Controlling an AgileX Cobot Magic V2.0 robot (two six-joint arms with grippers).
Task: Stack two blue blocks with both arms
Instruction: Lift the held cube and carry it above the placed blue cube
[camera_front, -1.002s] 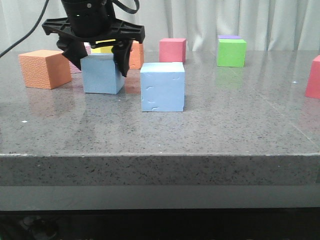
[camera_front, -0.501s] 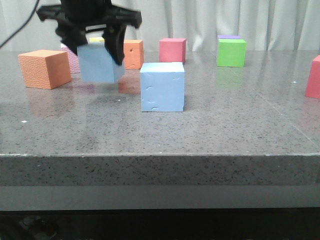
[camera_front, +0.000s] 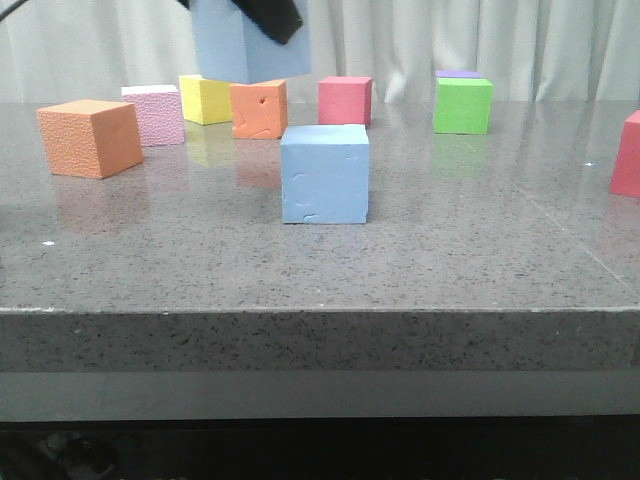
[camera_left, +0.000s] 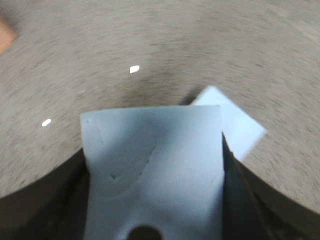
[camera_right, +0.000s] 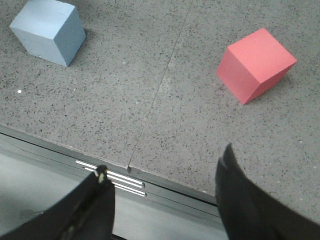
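One blue block stands on the grey table near the middle. My left gripper is shut on the other blue block and holds it high in the air. In the front view that held block hangs at the top edge, up and to the left of the standing one, with one black finger on it. The standing block shows just beyond the held one in the left wrist view. My right gripper is open and empty over the table's front edge. The standing block lies far from it.
At the back stand a large orange cube, a pink-lilac cube, a yellow cube, a smaller orange cube, a red cube and a green cube. Another red cube sits at the right.
My left gripper has lifted the blue block off the table, up and to the right, towards the standing blue block. The gripper body has left the top of the front view.
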